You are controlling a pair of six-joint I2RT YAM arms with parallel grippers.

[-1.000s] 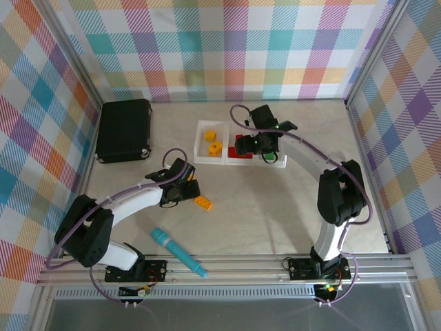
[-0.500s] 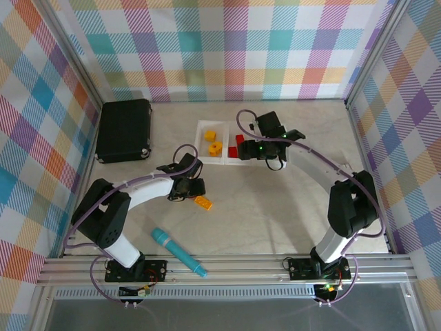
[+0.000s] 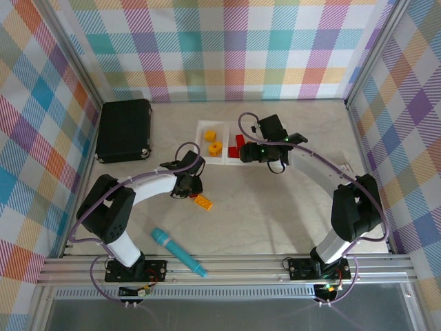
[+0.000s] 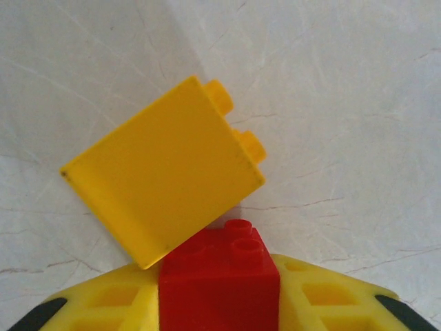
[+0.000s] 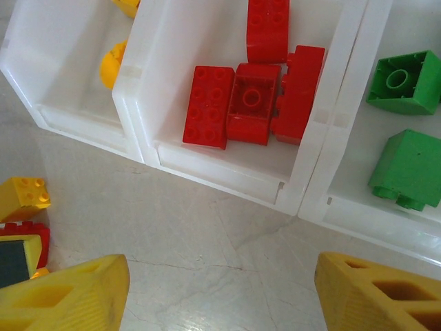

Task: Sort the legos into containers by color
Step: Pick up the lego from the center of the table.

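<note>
One red brick [image 4: 219, 269] is clamped in the left end effector [image 4: 219, 307], near the tray [image 5: 306, 186] on its front-left side. It is pressed close to a yellow brick [image 4: 162, 169] lying on the counter [image 4: 344, 103]; whether they touch cannot be told. The yellow brick could be knocked aside by a skewed lift, and the red one could be released over the wrong compartment. Yellow pieces [image 5: 114, 65] are seen in the tray's left compartment, red pieces [image 5: 251, 103] in the middle and green pieces [image 5: 406, 169] on the right, all glossy and studded. The right end effector [image 5: 224, 289] is spread wide and empty, above the front part of the tray.
</note>
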